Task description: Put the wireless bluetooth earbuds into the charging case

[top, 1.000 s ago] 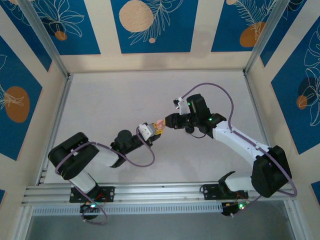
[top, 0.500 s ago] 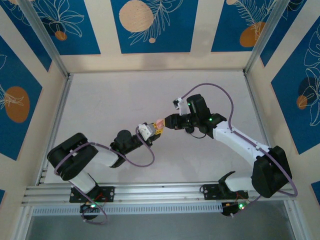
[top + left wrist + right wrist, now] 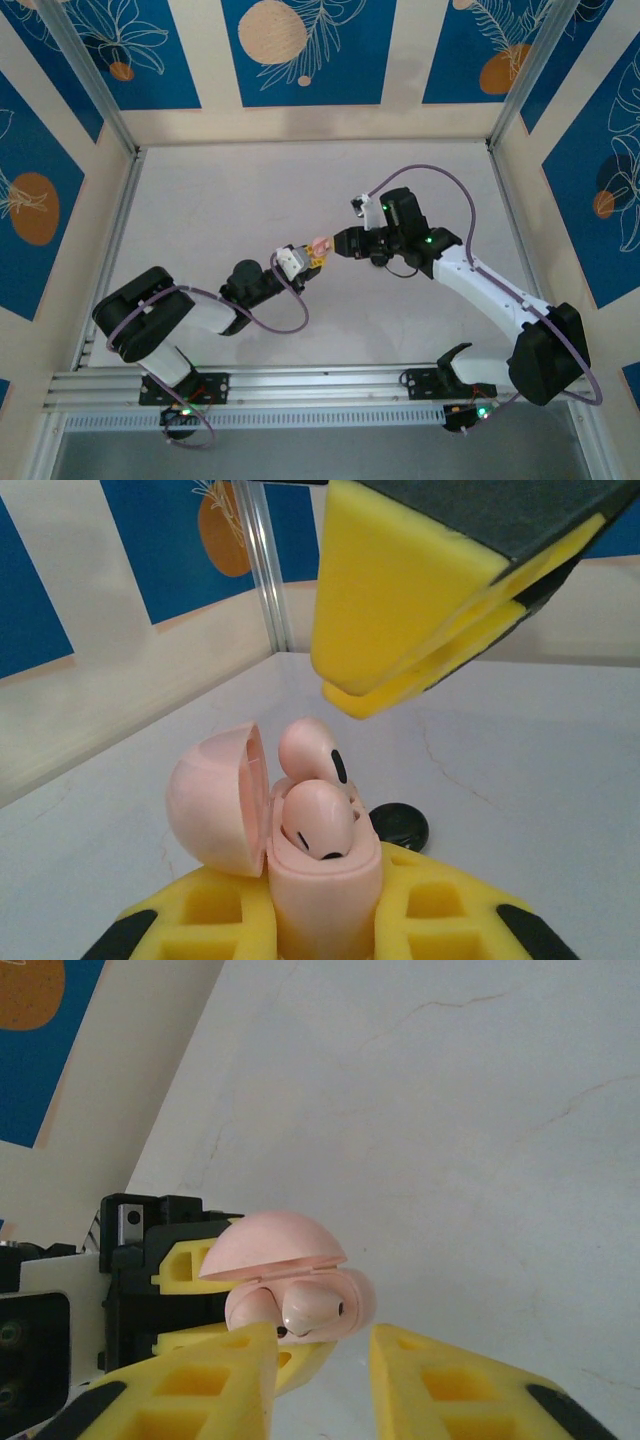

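My left gripper (image 3: 310, 258) is shut on a pale pink charging case (image 3: 325, 890), held above the table's middle with its domed lid (image 3: 215, 800) swung open. Two pink earbuds sit in the case: one (image 3: 318, 815) lies low in front, the other (image 3: 312, 748) stands higher behind it. In the right wrist view the same case (image 3: 355, 1305) and a bud (image 3: 315, 1310) lie just beyond my right gripper (image 3: 322, 1345). Its yellow fingers (image 3: 200, 1380) stand apart with nothing between them. From above, the right gripper (image 3: 337, 243) nearly touches the case (image 3: 319, 244).
A small black round object (image 3: 399, 827) lies on the white table (image 3: 220, 200) behind the case. Aluminium rails (image 3: 110, 250) and patterned walls (image 3: 300, 50) close the workspace on three sides. Both arms meet near the table's middle.
The right gripper's jaws have parted a little and its arm has drawn slightly back to the right. The left arm and the case have stayed put.
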Action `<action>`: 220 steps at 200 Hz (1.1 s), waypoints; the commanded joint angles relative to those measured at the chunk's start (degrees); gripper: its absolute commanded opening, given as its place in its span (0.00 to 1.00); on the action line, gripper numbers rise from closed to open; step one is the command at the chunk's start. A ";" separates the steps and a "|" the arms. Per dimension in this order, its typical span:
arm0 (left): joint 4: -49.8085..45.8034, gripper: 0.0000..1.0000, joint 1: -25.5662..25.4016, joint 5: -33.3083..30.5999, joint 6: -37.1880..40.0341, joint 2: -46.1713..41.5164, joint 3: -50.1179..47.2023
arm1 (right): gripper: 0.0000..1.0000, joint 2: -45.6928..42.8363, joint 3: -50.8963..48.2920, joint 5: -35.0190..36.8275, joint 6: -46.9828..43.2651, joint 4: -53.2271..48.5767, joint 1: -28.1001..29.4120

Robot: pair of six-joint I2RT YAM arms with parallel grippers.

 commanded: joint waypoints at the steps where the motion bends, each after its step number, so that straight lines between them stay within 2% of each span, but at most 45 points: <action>1: 1.91 0.12 -0.74 0.15 0.67 -1.18 0.07 | 0.28 0.64 2.57 -1.54 -1.45 -0.91 -0.20; 108: 1.03 0.12 -0.74 0.07 1.03 -1.70 0.52 | 0.21 4.35 3.59 -2.20 -2.56 -2.09 0.41; 220: 0.17 0.12 -0.74 0.64 1.13 -2.04 0.87 | 0.20 4.74 2.76 -4.90 -2.98 -4.69 1.34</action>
